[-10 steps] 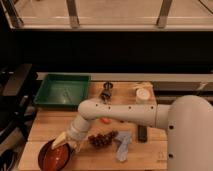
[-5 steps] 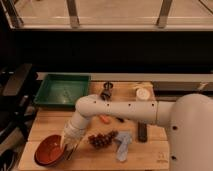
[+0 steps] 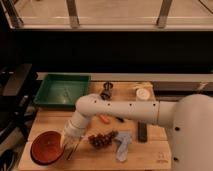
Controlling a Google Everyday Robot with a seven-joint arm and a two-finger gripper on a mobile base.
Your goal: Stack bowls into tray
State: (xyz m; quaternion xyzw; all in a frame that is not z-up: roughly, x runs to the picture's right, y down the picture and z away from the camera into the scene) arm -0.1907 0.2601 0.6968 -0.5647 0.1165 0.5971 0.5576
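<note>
Front-left of table | gripper [image 3: 66,145] clenched on red-orange bowl [image 3: 46,148] rim

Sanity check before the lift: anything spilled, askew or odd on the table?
Nothing spilled or damaged. The gripper is shut on the right rim of the red-orange bowl at the table's front left; the green tray sits square and empty. Only one bowl is visible, no purple one.
</note>
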